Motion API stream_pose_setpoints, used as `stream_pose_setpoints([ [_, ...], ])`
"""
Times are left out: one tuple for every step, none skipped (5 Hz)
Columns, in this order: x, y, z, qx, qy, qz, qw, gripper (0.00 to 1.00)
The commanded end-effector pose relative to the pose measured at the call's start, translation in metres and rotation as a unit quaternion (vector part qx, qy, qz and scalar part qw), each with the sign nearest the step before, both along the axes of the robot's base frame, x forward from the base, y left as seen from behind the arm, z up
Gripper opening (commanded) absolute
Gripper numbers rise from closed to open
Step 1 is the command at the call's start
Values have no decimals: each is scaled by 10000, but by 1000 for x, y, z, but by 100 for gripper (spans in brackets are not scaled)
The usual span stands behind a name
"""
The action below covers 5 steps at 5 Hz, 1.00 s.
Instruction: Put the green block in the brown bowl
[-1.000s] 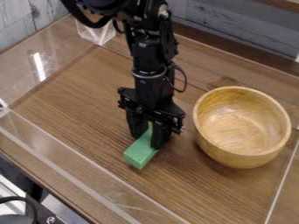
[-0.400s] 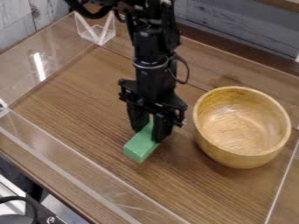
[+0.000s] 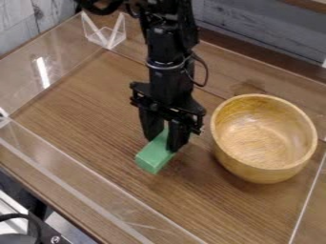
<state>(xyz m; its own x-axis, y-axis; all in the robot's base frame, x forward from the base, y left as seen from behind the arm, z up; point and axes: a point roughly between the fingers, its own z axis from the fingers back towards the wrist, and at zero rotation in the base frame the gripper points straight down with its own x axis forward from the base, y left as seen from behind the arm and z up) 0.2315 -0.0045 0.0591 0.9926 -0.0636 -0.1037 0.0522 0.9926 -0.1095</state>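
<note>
While pinched, green block (image 3: 155,155) inside claw (image 3: 167,143).

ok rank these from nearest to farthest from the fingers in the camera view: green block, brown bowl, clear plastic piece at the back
1. green block: between the gripper fingers.
2. brown bowl: just to the right.
3. clear plastic piece: far back, upper left.

The green block (image 3: 156,155) at the frame's centre is plain bright green. The brown bowl (image 3: 264,139) at right is light brown with visible grain. The end effector (image 3: 165,143) is black; the table (image 3: 76,124) is dark wood-grain brown.
</note>
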Motion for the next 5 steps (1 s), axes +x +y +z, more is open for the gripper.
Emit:
stream_pose_setpoints([
  [11,-2,21,23,-405,-59,9992,0],
  [12,-3,24,17,-419,-83,9991,0],
  [12,-4,26,11,-436,-109,9990,0],
  [12,-5,28,6,-451,-136,9989,0],
  [12,-6,30,0,-465,-163,9988,0],
])
